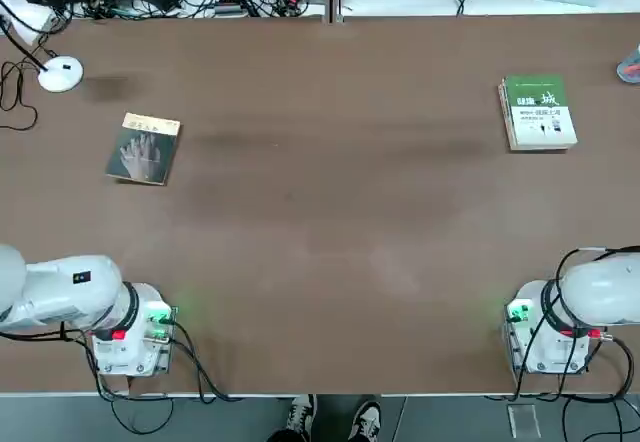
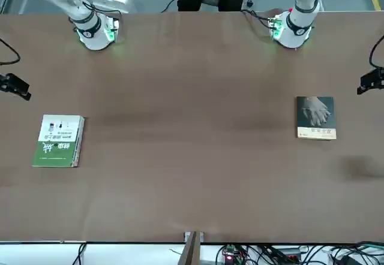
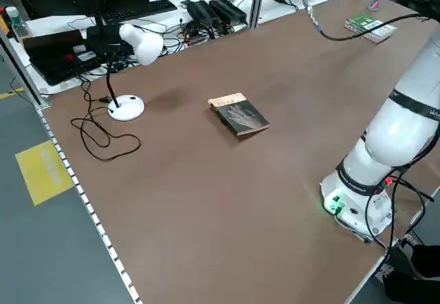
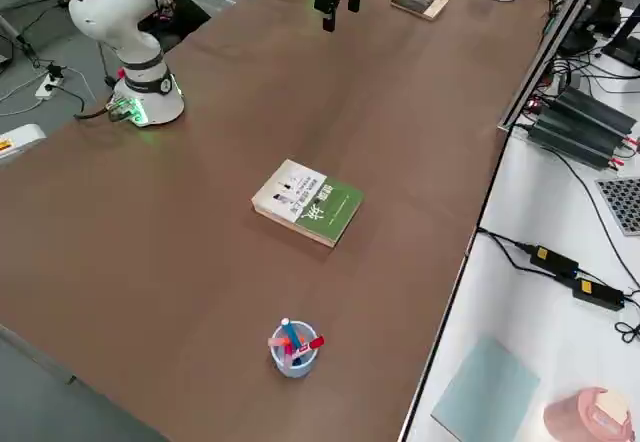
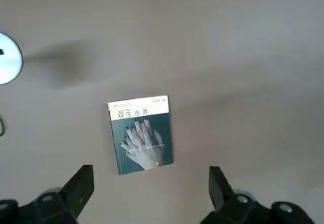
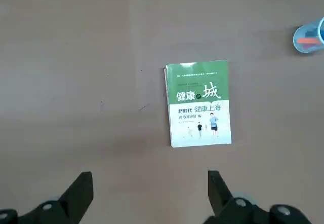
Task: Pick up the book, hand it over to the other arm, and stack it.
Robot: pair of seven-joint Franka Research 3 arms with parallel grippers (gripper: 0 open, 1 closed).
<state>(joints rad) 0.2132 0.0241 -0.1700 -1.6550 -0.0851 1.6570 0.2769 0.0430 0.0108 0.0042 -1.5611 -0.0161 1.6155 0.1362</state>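
Lying flat and face up on the brown table (image 1: 320,222), the book (image 1: 143,148) sits on the robot's left half, cover with the pale hand showing and its tan band toward the far edge, slightly askew. Nothing touches it. Just beyond it toward the far-left corner stands a white desk lamp (image 1: 59,73), near but apart from the book.

High above, the left gripper (image 5: 149,196) looks straight down on the book, jaws spread wide with the book framed between them in the left wrist view, still well clear of the cover. So the task is at its very first step, the approach for the pick; no grasp, no handover, no stacking yet.

The right gripper (image 6: 147,196) hangs over the other half of the table, jaws likewise wide apart and empty, above the green-and-white book (image 1: 538,112), which looks like the base for the stack. A small cup of pens (image 4: 292,347) stands near that book, at the table's right edge.

Next, I judge, the left gripper must come down, square its fingers to the book's slight tilt, and catch the thin paperback by its edges, awkward on a flat surface
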